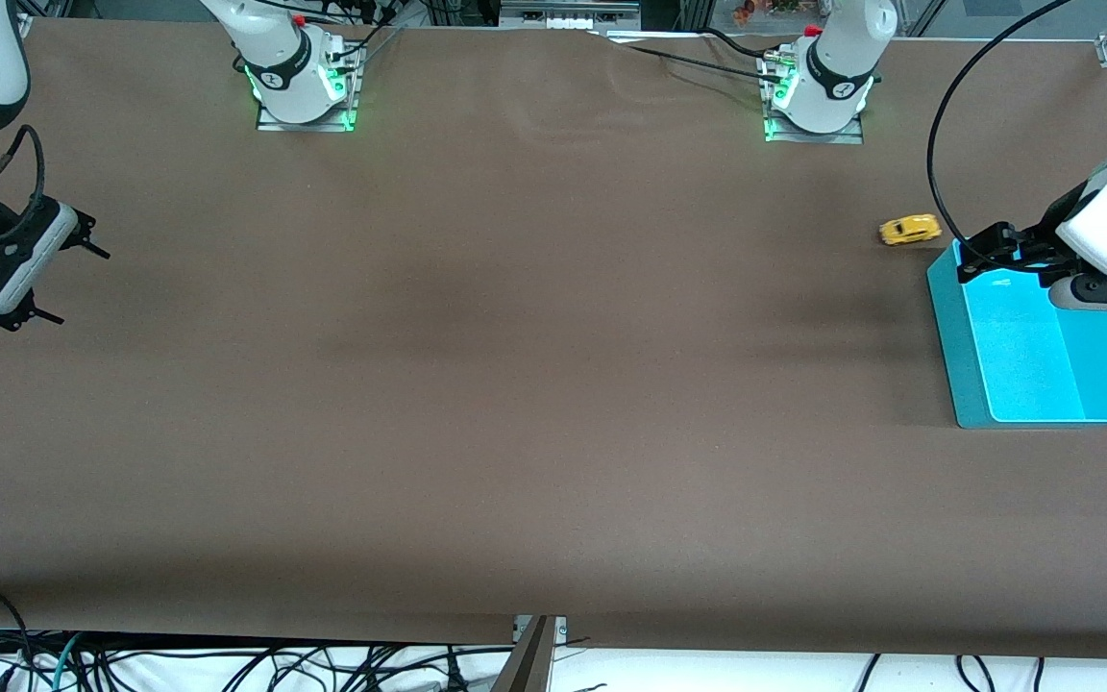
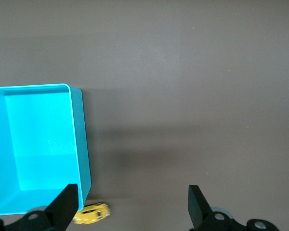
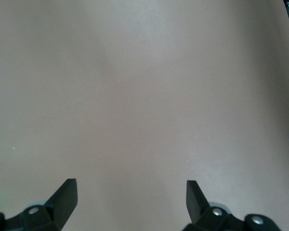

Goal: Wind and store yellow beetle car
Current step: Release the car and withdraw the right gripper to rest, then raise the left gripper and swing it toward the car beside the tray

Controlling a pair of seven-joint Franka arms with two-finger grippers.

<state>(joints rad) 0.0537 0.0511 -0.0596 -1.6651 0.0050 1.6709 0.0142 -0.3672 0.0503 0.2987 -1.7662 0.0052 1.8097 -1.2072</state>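
The yellow beetle car [image 1: 909,230] stands on the brown table, just off the corner of the cyan bin [image 1: 946,327] that is farthest from the front camera. My left gripper [image 1: 981,252] is open and empty, up in the air over that corner of the bin, close to the car. In the left wrist view the car [image 2: 90,214] shows beside the bin's wall [image 2: 82,139], near one finger of the left gripper [image 2: 132,207], in the gap between the fingers. My right gripper [image 1: 73,284] is open and empty, waiting over the table at the right arm's end; it also shows in the right wrist view [image 3: 131,202].
The bin holds nothing that I can see. The two arm bases [image 1: 302,86] [image 1: 818,96] stand along the table's edge farthest from the front camera. A black cable [image 1: 938,144] loops above the car and bin.
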